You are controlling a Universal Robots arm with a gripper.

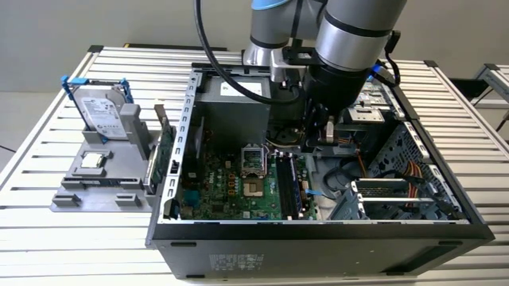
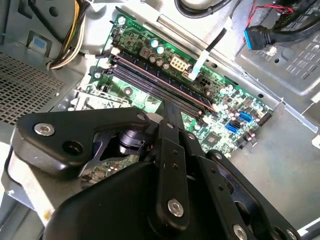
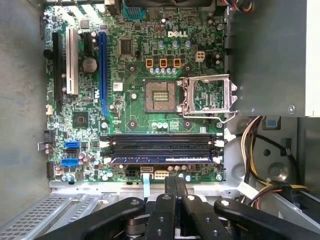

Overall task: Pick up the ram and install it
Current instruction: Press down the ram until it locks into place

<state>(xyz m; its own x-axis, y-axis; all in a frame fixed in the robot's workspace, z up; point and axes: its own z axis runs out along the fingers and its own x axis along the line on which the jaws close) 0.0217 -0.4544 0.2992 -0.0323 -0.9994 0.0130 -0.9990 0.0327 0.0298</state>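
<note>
The ram (image 3: pixel 160 160) is a thin blue stick lying in the motherboard's memory slot, in the row nearest my fingers; the black slots beside it hold nothing. The exterior view shows the ram (image 1: pixel 297 182) as a dark blue strip inside the open computer case (image 1: pixel 187 119). My gripper (image 1: pixel 327 136) hangs inside the case, a little above and behind the slots. In both wrist views its black fingers (image 3: pixel 170 189) press together with nothing between them. The gripper (image 2: pixel 172 117) stands apart from the stick, just off the slot's long side.
A silver hard drive in a blue frame (image 1: pixel 104 116) stands on a grey fixture (image 1: pixel 99 185) at the exterior view's left. A green card (image 1: pixel 163 156) leans beside the case wall. The grey power supply (image 1: pixel 238 104), the open processor socket (image 3: pixel 207 95) and yellow cables (image 3: pixel 252 150) crowd the slots.
</note>
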